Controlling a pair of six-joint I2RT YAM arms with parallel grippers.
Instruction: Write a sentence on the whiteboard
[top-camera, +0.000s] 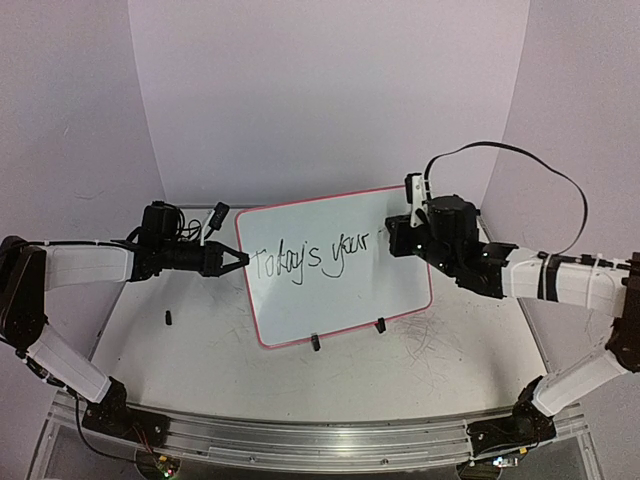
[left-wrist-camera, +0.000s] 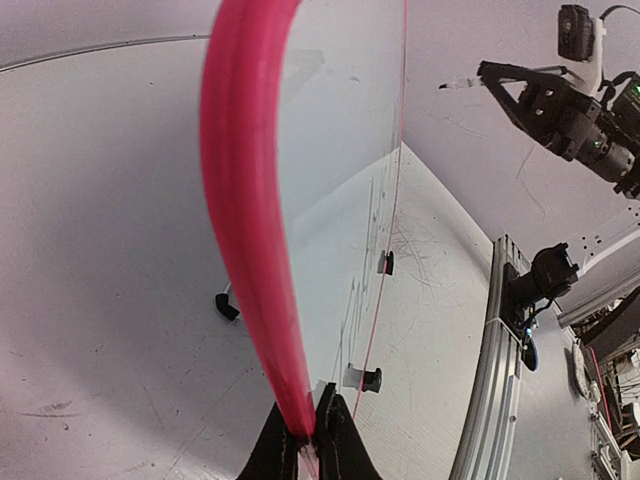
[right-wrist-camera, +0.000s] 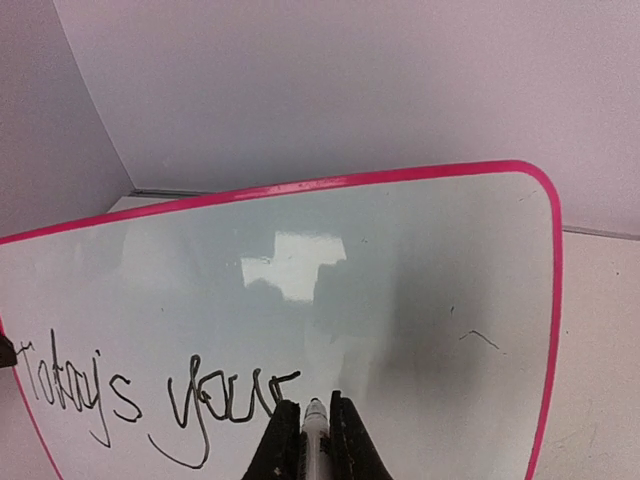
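The whiteboard (top-camera: 340, 300) stands tilted on two black clip feet in the middle of the table. Black script on it reads "Today's your" (top-camera: 310, 258), also seen in the right wrist view (right-wrist-camera: 150, 400). My left gripper (top-camera: 240, 260) is shut on the board's left red-pink rim (left-wrist-camera: 245, 220). My right gripper (top-camera: 392, 236) is shut on a white marker (right-wrist-camera: 314, 425) with its tip held off the board, just right of "your". The marker's tip shows in the left wrist view (left-wrist-camera: 455, 84).
A small black cap-like piece (top-camera: 168, 318) lies on the table left of the board. Faint grey scribble marks (top-camera: 430, 340) cover the tabletop near the board's right foot. White walls close in the back and sides. A metal rail (top-camera: 320, 435) runs along the near edge.
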